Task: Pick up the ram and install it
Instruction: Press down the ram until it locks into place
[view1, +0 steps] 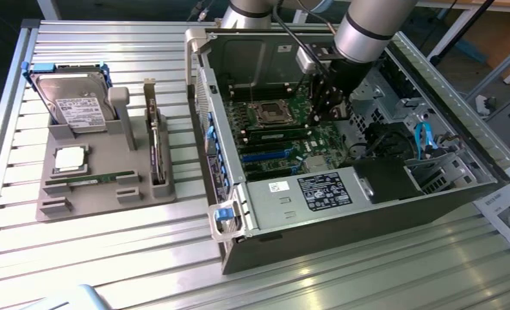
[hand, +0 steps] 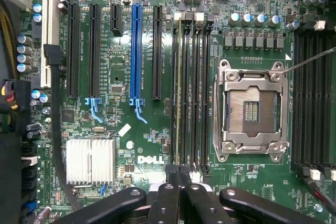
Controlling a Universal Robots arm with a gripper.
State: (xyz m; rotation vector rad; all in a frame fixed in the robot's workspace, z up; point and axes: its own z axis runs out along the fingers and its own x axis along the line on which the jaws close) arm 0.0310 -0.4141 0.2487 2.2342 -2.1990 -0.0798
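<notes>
Two ram sticks can be counted. One ram [hand: 179, 93] stands in a slot of the motherboard [hand: 121, 51], running straight away from the fingertips of the gripper [hand: 178, 178]; the spare ram [view1: 91, 180] stands on edge in the grey tray [view1: 108, 200], well apart from the gripper and outside the computer case [view1: 341, 219]. The fingers are pressed together with nothing visible between them, and their tips sit at the near end of the seated stick. Whether they touch it I cannot tell.

Judging by this, the pick-up is done and the stick is already down in its slot. What remains, if anything, is final seating; the latches are too small to read.

Counted near the gripper:
- four memory slots in the bank ahead of the tips, one filled
- one empty CPU socket [hand: 253, 109] just beside that bank
- a second bank of empty slots [hand: 310, 93] beyond the socket

Counted far off in the tray:
- one hard drive [view1: 74, 103]
- one silver CPU chip [view1: 71, 159]
- one expansion card [view1: 155, 155] on edge
</notes>
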